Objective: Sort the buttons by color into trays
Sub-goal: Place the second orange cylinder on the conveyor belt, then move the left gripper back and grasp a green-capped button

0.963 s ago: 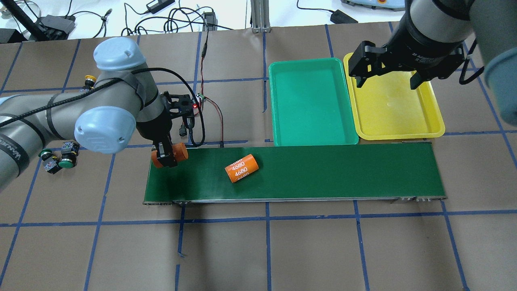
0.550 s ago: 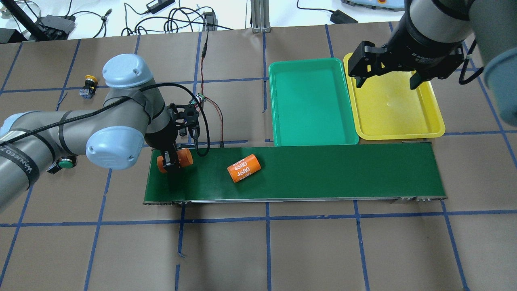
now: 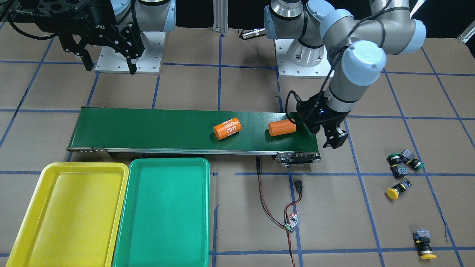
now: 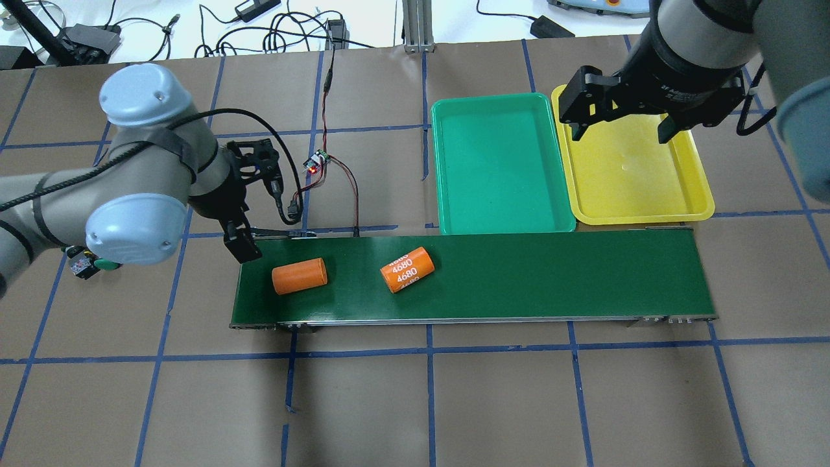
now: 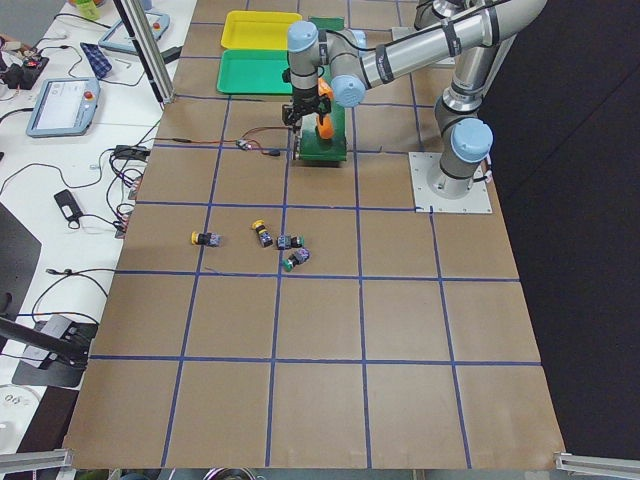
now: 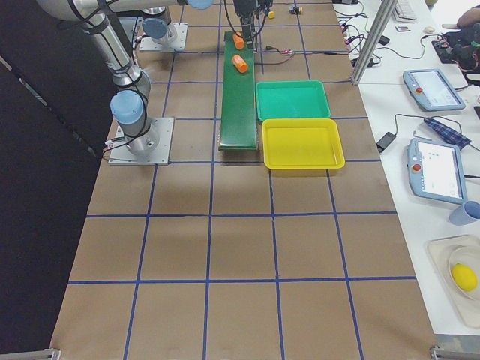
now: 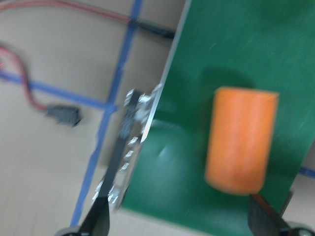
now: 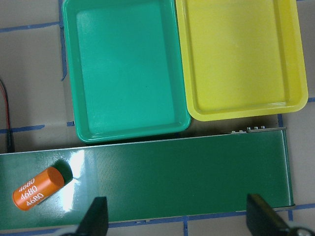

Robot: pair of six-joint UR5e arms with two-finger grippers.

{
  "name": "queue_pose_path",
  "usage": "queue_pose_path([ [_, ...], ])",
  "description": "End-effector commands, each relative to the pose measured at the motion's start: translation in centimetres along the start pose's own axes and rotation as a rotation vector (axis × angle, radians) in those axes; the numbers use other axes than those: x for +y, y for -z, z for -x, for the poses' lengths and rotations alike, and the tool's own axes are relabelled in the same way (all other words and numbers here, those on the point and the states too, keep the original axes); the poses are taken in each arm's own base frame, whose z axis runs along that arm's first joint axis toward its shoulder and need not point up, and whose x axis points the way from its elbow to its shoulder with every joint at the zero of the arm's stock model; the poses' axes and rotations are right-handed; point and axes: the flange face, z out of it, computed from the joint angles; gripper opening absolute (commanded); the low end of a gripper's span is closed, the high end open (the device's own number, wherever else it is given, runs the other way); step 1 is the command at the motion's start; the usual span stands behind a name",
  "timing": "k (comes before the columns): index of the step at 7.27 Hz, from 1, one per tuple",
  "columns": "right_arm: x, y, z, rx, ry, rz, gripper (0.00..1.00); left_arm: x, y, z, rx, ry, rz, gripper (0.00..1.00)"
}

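Two green-capped buttons [image 3: 393, 158] [image 3: 417, 165] lie together on the paper right of the belt. One yellow-capped button [image 3: 395, 191] sits just below them and another [image 3: 425, 247] lies farther out. My left gripper [image 3: 334, 139] [image 4: 241, 244] hangs open and empty at the belt's end, beside a plain orange cylinder [image 4: 299, 275]. The green tray [image 4: 499, 162] and the yellow tray [image 4: 635, 175] hold nothing. My right gripper [image 4: 622, 130] hovers open over the yellow tray. The left arm hides most buttons in the overhead view, where one green button [image 4: 104, 264] peeks out.
A dark-green conveyor belt [image 4: 551, 272] carries the plain cylinder and a lettered orange cylinder [image 4: 406, 270]. A small circuit board [image 4: 318, 162] with red and black wires lies behind the belt's left end. Cables and devices line the far table edge.
My left gripper let go of the plain orange cylinder onto the belt and drew back to the left. Both cylinders shifted a little to the right. The right arm stayed still.
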Motion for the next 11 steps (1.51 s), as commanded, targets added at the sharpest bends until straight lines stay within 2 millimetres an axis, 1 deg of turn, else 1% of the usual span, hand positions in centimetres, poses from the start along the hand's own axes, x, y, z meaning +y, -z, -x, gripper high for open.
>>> queue_pose_path([
  [1, 0.0, 0.0, 0.1, -0.001, 0.002, -0.001, 1.0, 11.2, -1.2, 8.8, 0.038, 0.236, -0.006, 1.0],
  [2, 0.1, 0.0, 0.1, 0.0, 0.003, 0.002, 1.0, 13.7, -1.7, 11.8, 0.041, 0.321, -0.009, 1.0],
  [3, 0.8, -0.7, -0.2, 0.011, 0.0, 0.077, 1.0, 17.8, -2.9, 15.4, 0.056, 0.471, -0.017, 1.0],
  [4, 1.6, -1.1, -0.2, 0.014, -0.002, 0.142, 1.0, 21.0, -4.4, 17.4, 0.075, 0.518, -0.015, 1.0],
  [5, 1.6, -1.0, -0.2, 0.013, -0.002, 0.14, 1.0, 23.9, -5.2, 18.0, 0.084, 0.586, -0.01, 1.0],
  [6, 1.6, -1.0, -0.2, 0.013, -0.003, 0.139, 1.0, 25.0, -6.0, 18.7, 0.095, 0.708, -0.005, 1.0],
  [7, 1.6, -1.0, -0.2, 0.013, -0.003, 0.139, 1.0, 25.1, -7.1, 18.5, 0.118, 0.712, 0.004, 1.0],
  [8, 1.6, -1.1, -0.2, 0.014, -0.003, 0.141, 1.0, 26.0, -8.0, 18.7, 0.127, 0.579, 0.025, 1.0],
  [9, 1.6, -1.1, -0.2, 0.014, -0.003, 0.141, 1.0, 27.2, -8.2, 19.0, 0.127, 0.444, 0.052, 1.0],
  [10, 1.6, -1.0, -0.2, 0.013, -0.003, 0.139, 1.0, 29.6, -8.8, 19.3, 0.109, 0.383, 0.043, 1.0],
  [11, 1.6, -1.0, -0.2, 0.013, -0.003, 0.139, 1.0, 30.4, -9.4, 19.9, 0.073, 0.277, 0.041, 1.0],
])
